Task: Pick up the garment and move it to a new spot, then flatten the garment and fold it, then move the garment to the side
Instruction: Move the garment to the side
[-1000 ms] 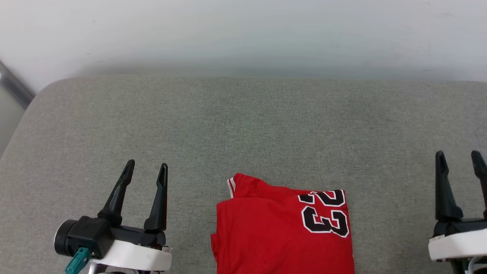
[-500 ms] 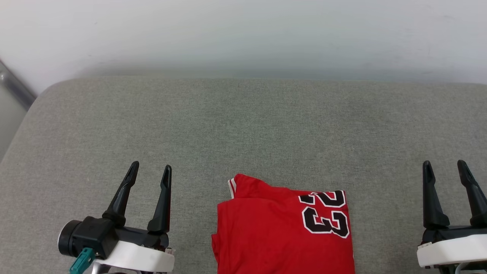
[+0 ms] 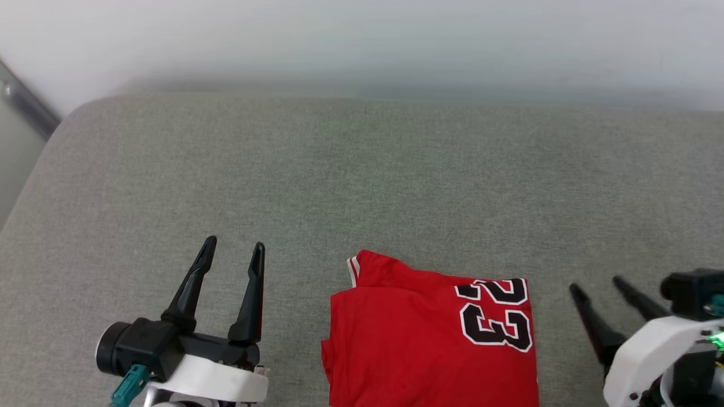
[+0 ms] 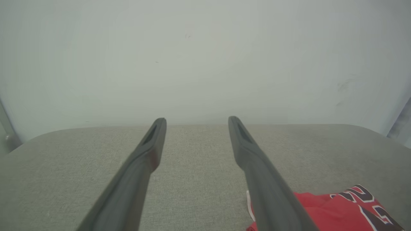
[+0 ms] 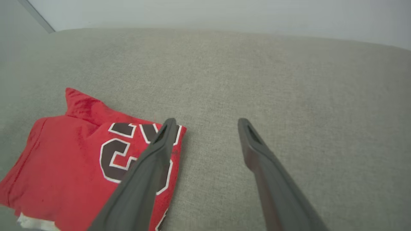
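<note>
The left gripper (image 3: pixel 235 244) sits at 7 o'clock in the head view, its two dark fingers spread wide and empty, pointing toward 12 to 1 o'clock. It hangs over bare fabric and touches nothing. In the left wrist view its fingers frame plain cushion, with the red cloth off at 4 o'clock.

The right gripper (image 3: pixel 595 282) is at 4 o'clock in the head view. Its fingers are also parted wide and hold nothing. They lean toward 10 to 11 o'clock, so their tips aim at the garment's right edge and stop just beside it. In the right wrist view one finger crosses in front of the printed corner of the cloth. Whether it touches the cloth cannot be told.

The garment (image 3: pixel 430 339), a red jersey T-shirt, lies folded into a compact, roughly rectangular packet at 6 o'clock, between the two grippers. Its black, white-outlined number 23 (image 3: pixel 496 325) is at the packet's 2 o'clock corner. A bit of red-white striped trim (image 3: pixel 353 265) peeks out at its 11 o'clock corner.

The packet rests flat on a grey-green upholstered cushion (image 3: pixel 362 169) with a rounded far-left corner. A pale wall (image 3: pixel 362 39) rises behind the cushion at 12 o'clock.
</note>
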Motion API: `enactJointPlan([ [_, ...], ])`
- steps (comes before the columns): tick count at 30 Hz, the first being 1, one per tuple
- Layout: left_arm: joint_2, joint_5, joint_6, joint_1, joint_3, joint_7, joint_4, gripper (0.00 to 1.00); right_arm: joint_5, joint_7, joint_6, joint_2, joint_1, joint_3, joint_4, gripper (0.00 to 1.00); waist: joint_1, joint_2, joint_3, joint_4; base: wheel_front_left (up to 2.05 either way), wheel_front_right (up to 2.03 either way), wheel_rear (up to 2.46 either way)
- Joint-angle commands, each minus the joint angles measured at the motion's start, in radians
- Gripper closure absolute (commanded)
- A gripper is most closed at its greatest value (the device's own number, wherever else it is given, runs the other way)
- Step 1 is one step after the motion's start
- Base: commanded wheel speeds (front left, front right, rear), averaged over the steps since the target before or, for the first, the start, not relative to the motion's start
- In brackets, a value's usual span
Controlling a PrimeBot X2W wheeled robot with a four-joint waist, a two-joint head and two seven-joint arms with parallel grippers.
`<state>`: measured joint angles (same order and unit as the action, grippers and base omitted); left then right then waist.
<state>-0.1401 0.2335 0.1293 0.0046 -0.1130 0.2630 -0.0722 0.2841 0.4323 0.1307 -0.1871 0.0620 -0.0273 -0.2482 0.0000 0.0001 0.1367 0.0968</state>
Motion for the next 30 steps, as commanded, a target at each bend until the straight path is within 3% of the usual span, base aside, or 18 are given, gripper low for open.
enactJointPlan([
  [1,0.003,0.002,0.002,-0.017,-0.003,0.002,-0.002,0.0,0.022,0.068,0.0,-0.009,-0.012,0.01,-0.009,0.0,0.0,-0.0001,0.015,0.009,0.0,0.0,0.0],
  [7,0.009,0.001,0.002,-0.044,-0.025,0.002,0.003,0.0,0.082,0.415,0.0,-0.01,-0.04,0.006,-0.027,0.0,0.0,-0.0001,0.054,0.047,0.0,0.0,0.0],
  [12,0.014,0.006,0.002,-0.065,-0.038,0.002,0.011,0.0,0.085,0.554,0.0,0.019,-0.06,0.003,-0.003,0.0,0.0,-0.0001,0.085,0.088,0.0,0.0,0.0],
  [19,0.017,0.002,0.002,-0.073,-0.047,0.002,0.025,0.0,0.079,0.633,0.0,0.061,-0.065,0.019,0.054,0.0,0.0,-0.0001,0.106,0.137,0.0,0.0,0.0],
  [27,0.016,0.004,0.002,-0.077,-0.057,0.002,0.033,0.0,0.065,0.604,0.0,0.086,-0.067,0.073,0.169,0.0,0.0,-0.0001,0.106,0.164,0.0,0.0,0.0],
  [28,0.016,0.004,0.002,-0.077,-0.056,0.002,0.033,0.0,0.065,0.594,0.0,0.09,-0.07,0.075,0.182,0.61,0.0,-0.0001,0.106,0.165,0.0,0.0,0.0],
  [29,0.017,0.004,0.002,-0.077,-0.055,0.002,0.033,0.0,0.061,0.585,0.0,0.091,-0.074,0.079,0.195,1.0,0.0,-0.0001,0.105,0.165,0.0,0.0,0.0],
  [30,0.018,0.004,0.002,-0.077,-0.053,0.002,0.034,0.0,0.056,0.582,0.001,0.082,-0.077,0.09,0.207,1.0,0.0,-0.0001,0.105,0.165,0.0,0.0,0.0],
])
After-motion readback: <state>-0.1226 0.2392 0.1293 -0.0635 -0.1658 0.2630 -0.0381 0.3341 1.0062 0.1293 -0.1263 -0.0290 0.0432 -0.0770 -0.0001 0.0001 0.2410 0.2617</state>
